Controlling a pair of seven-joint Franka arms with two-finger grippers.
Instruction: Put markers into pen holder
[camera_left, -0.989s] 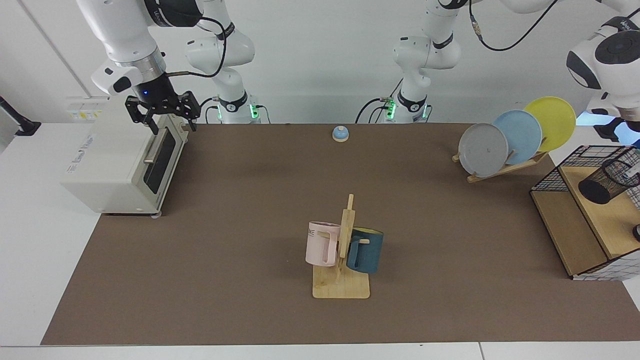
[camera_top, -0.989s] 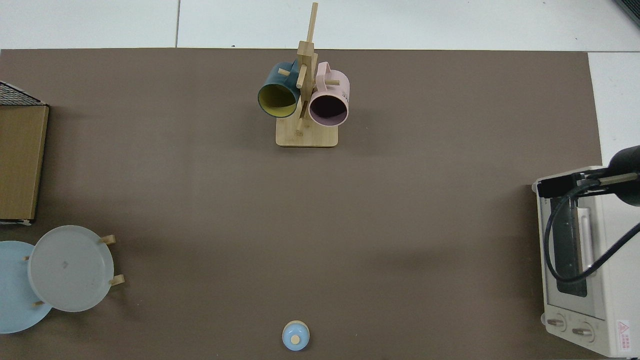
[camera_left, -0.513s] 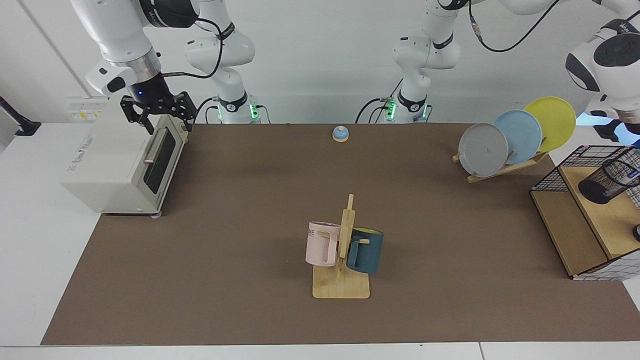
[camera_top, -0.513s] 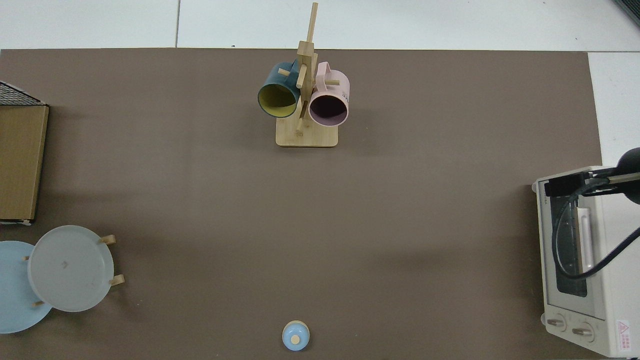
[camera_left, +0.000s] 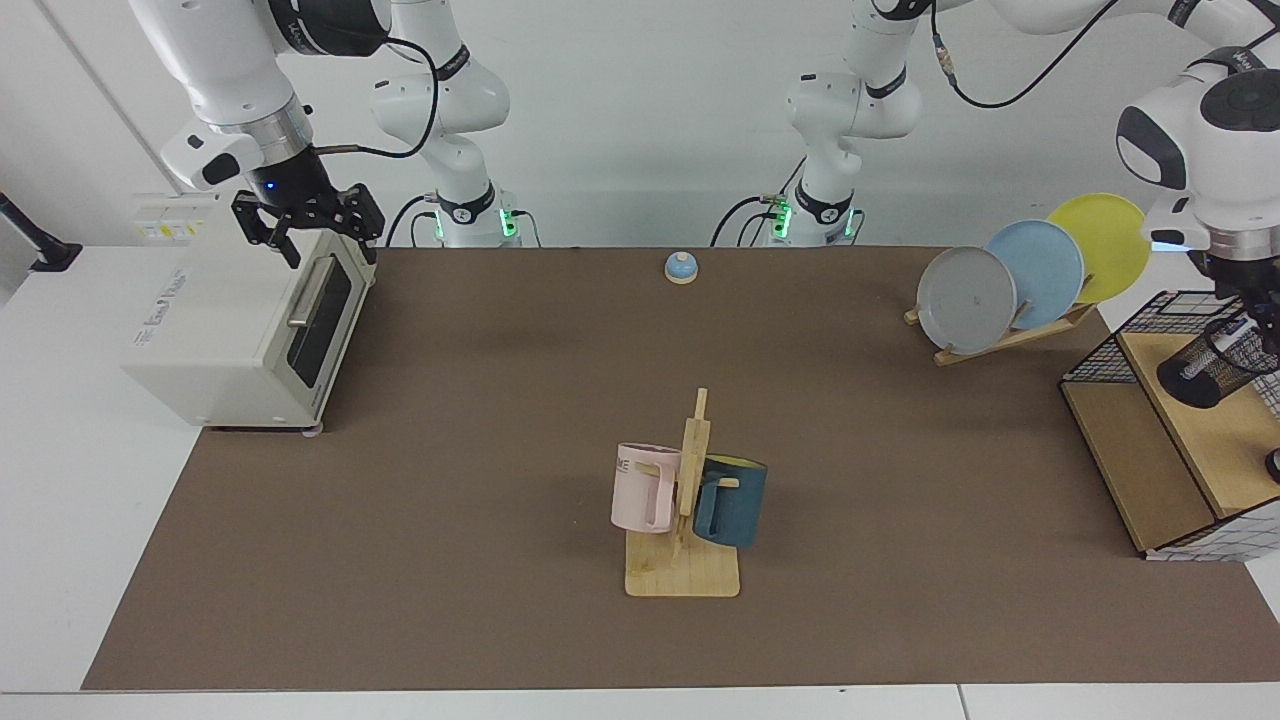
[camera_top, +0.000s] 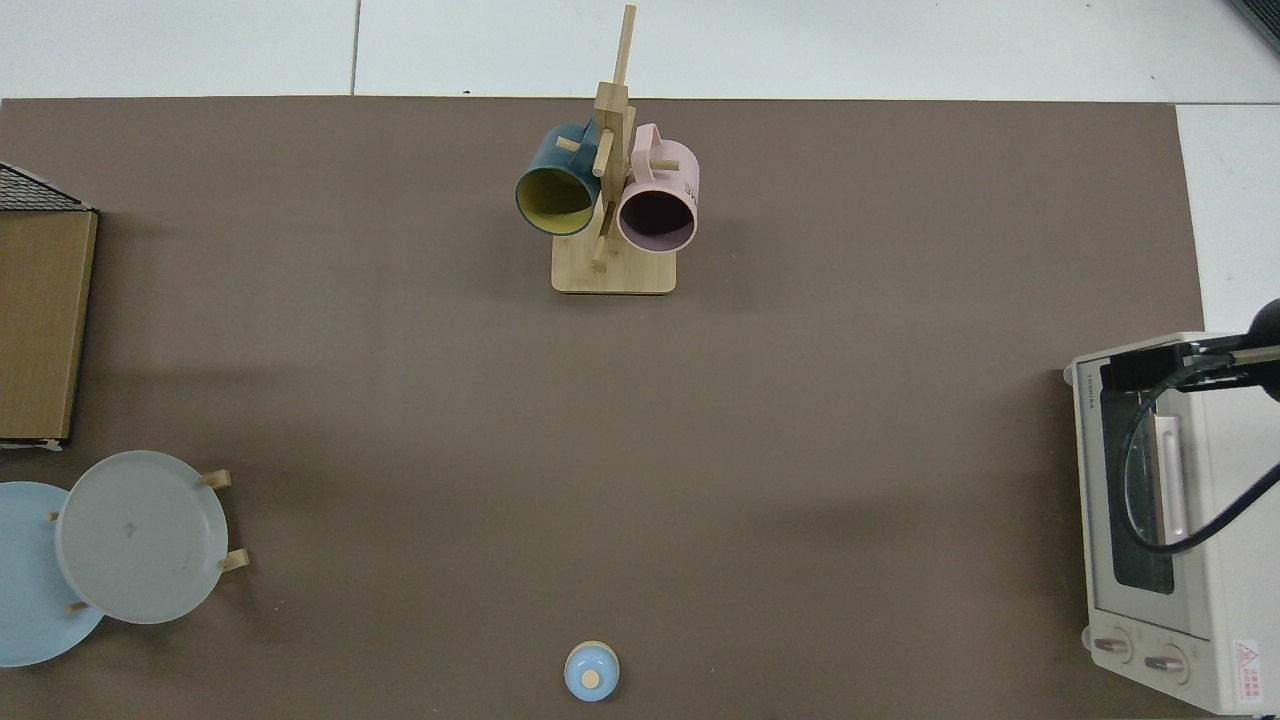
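Counted on the worktop (camera_left: 480, 420): 3 plates (camera_left: 966, 299) in 1 wooden rack; 2 mugs (camera_left: 645, 487) on 1 wooden mug stand; 1 toaster oven (camera_left: 250, 320); 1 blue bell (camera_left: 681, 266); 1 wire-and-wood shelf rack (camera_left: 1140, 450); 1 mesh pen holder (camera_left: 1215, 362); 2 arms.

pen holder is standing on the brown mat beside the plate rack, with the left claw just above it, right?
Not quite. The pen holder is on the wooden shelf of the wire rack, off the mat's edge, not on the mat. The rest holds: the left claw is just above it, and the plate rack is close by. The facing view shows this.
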